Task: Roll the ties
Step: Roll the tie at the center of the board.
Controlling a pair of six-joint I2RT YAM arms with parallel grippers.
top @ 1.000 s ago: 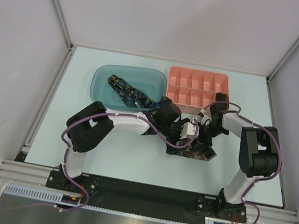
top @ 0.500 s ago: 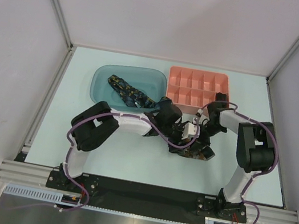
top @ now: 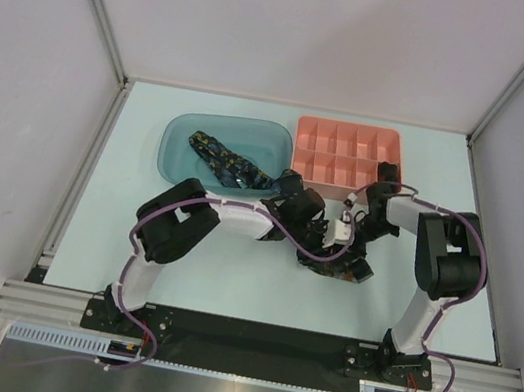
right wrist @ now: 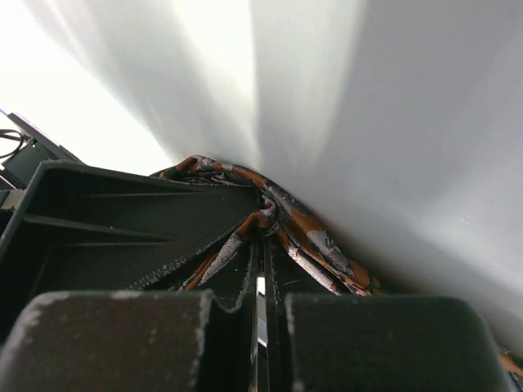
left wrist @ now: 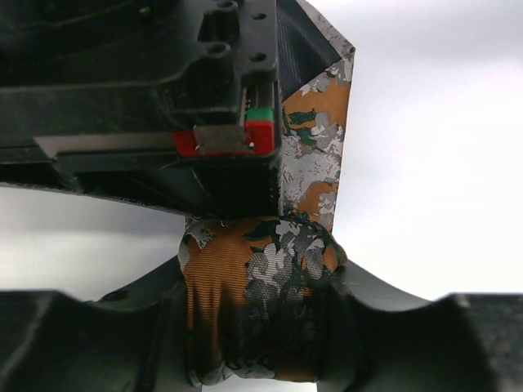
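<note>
Left gripper point(left wrist: 260, 327): clamped on the orange tie point(left wrist: 261, 269); my fingers press both sides of a wadded roll of it.
Right gripper point(right wrist: 260, 245): pinched shut on the same tie, with fabric bunched at my fingertips. My two grippers sit nearly touching.
Orange tie: on the table point(top: 230, 262), mid-right, just in front of the tray point(top: 352, 126). Part is rolled into a fat bundle; a flat pointed end sticks out past the roll, beside my right gripper body.
Navy tie point(top: 225, 161): lying loose and unrolled in the bin point(top: 261, 145), well left of the action.
Progress: I judge the first roll about midway, with no finished bundle visible anywhere. Navy tie is not yet rolled, so the task is well under half done.
Left to do: wind in the loose end, set the roll down, then fetch and roll the navy tie.
Tray: compartments look bare from above; likely where the rolls go, but that's my guess.
In the way: my grippers crowd each other over the tie, my arms hide most of the fabric from the top view, and the tray edge sits close behind my right gripper.
</note>
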